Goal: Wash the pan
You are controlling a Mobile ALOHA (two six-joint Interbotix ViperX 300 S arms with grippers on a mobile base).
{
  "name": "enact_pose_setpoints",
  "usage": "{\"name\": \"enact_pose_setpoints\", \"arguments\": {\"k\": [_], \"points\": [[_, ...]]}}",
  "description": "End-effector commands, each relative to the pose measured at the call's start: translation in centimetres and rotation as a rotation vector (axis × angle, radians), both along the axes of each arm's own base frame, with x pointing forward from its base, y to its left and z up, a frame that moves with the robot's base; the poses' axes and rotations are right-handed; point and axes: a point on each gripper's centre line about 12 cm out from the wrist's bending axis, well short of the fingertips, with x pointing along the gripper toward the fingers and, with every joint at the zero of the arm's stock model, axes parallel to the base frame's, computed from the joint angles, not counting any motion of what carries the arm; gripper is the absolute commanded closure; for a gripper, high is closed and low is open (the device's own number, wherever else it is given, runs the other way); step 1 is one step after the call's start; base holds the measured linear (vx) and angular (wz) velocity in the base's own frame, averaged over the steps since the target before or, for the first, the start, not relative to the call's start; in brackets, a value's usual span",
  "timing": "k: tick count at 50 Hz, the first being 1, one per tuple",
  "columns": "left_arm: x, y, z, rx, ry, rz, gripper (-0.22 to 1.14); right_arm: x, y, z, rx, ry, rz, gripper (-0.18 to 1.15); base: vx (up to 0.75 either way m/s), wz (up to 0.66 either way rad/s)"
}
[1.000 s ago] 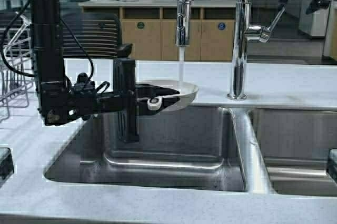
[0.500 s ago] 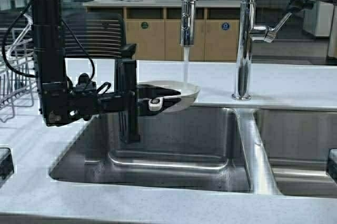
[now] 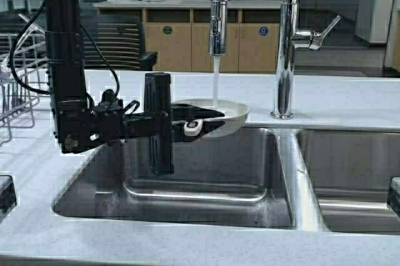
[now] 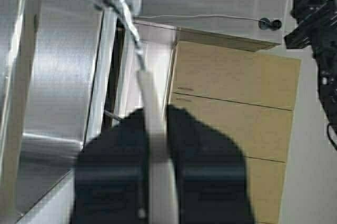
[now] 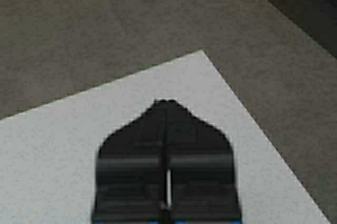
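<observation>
The pan (image 3: 226, 116), small, round and cream-white, is held level over the back of the left sink basin (image 3: 200, 178). A thin stream of water (image 3: 215, 78) from the spray faucet head (image 3: 217, 25) falls into it. My left gripper (image 3: 195, 122) is shut on the pan's short pale handle (image 3: 191, 128), coming in from the left. In the left wrist view the handle (image 4: 156, 150) runs between the two dark fingers of the left gripper (image 4: 156, 114). My right gripper (image 5: 166, 103) is shut and empty over a corner of white countertop (image 5: 63, 145), outside the high view.
The tall chrome faucet column (image 3: 285, 47) with its side lever (image 3: 317, 35) stands behind the divider between the basins. A second basin (image 3: 350, 172) lies to the right. A wire dish rack (image 3: 14, 88) stands on the counter at far left.
My left arm has carried the pan a little to the right under the stream. The right arm, seen earlier at the upper right by the faucet lever, has left the high view.
</observation>
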Motion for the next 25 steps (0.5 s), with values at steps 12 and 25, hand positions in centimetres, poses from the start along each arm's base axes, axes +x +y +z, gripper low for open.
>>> {"name": "enact_pose_setpoints", "arguments": {"k": [12,25], "points": [[1.3,-0.3,1.1,-0.039,-0.055,0.037,0.89,4.2,5.7,-9.0,0.127,0.273,0.124,0.91,-0.01,-0.03],[1.3,-0.3,1.0,-0.036,-0.051,0.037,0.89,8.2,13.7,-9.7,0.107,0.286,0.293,0.91,-0.01,-0.01]]}}
